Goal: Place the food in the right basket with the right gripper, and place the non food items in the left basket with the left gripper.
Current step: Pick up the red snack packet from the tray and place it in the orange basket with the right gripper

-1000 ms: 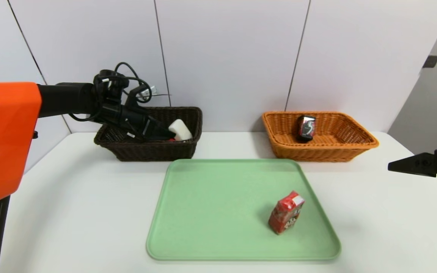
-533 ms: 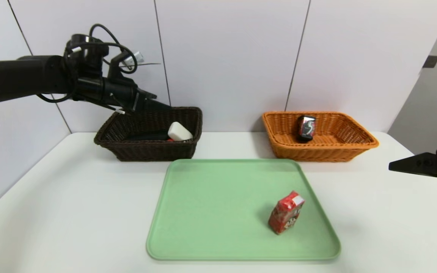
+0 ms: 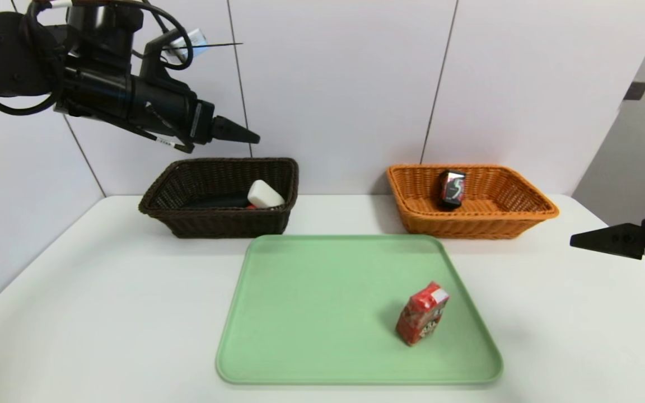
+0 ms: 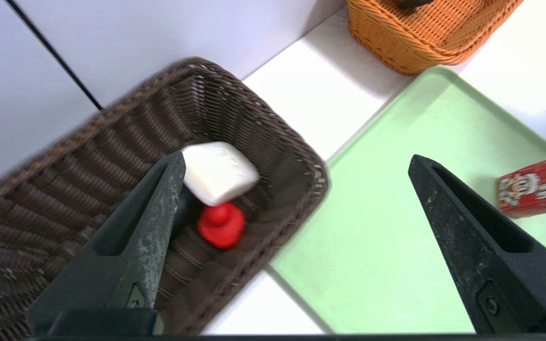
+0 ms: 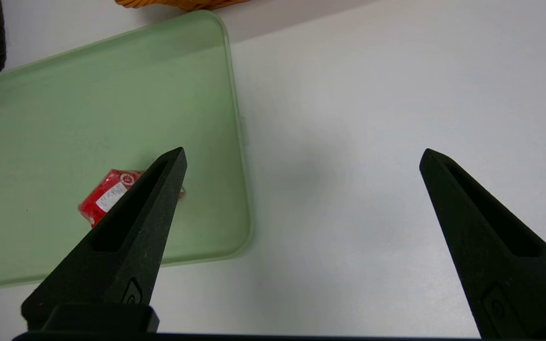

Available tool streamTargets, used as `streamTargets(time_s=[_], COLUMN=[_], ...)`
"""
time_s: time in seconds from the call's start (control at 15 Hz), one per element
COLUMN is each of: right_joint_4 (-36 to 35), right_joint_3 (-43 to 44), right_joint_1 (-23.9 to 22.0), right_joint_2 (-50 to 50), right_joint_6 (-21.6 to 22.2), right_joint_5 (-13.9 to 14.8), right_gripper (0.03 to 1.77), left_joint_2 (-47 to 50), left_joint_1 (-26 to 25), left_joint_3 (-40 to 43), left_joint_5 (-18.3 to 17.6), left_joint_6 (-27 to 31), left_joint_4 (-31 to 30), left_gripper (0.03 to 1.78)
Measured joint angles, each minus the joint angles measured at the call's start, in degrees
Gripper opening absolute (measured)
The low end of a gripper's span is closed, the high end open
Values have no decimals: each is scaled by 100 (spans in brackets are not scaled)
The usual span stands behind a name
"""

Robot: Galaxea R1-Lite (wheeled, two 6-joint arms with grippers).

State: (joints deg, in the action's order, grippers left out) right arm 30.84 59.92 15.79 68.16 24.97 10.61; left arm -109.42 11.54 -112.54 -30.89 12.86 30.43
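Jaws spread wide and empty, the left gripper point(image 3: 237, 133) hung high above the left basket point(image 3: 219, 221), which sat at about eleven o'clock from the green tray point(image 3: 322, 313). Inside that dark basket lay the white block point(image 3: 265, 194), the small red knob point(image 4: 221, 226) just beside it, and a long black pouch point(image 3: 216, 200) along the floor. So the non food side looked finished, by the look of it. At two o'clock from the tray stood the right basket point(image 3: 524, 215) with a dark packet point(image 3: 452, 189) propped inside. One food item remained: the red carton point(image 3: 422, 313), tilted on the tray toward four o'clock. The right gripper point(image 3: 591, 242) waited at three o'clock, well apart from the carton, its fingers point(image 5: 131, 227) also fully open with nothing between them. To do this pick well, it would need to swing in over the tray, line both fingers across the carton's narrower faces, and close low enough that the leaning box would not tip or skid. Hard to read: the pouch was mostly lost against the dark weave, the knob was barely visible from the head camera, and the left wrist camera was blurred. The carton was half hidden behind one finger in the right wrist camera.
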Motion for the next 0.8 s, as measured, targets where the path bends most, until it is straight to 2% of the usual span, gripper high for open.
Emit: streamTargets(time_s=[0.33, 0.53, 0.67, 0.8], right_joint_4=[-108, -69, 41, 262], right_joint_3=[88, 301, 535, 833], right_joint_1=[67, 188, 479, 837], right_joint_2=[135, 361, 562, 816], right_joint_6=[-85, -562, -629, -640], right_joint_5=[-111, -190, -190, -190], right_gripper=[170, 170, 170, 170], left_joint_2=[540, 951, 1281, 1653], left_joint_1=[1158, 1684, 1852, 1904], left_joint_3=[196, 664, 1106, 1580], left_joint_5=[1502, 2525, 2872, 2942], left_joint_6=[-1187, -1697, -1879, -2043], left_joint_4=[367, 490, 601, 697], left_gripper=[167, 168, 169, 169])
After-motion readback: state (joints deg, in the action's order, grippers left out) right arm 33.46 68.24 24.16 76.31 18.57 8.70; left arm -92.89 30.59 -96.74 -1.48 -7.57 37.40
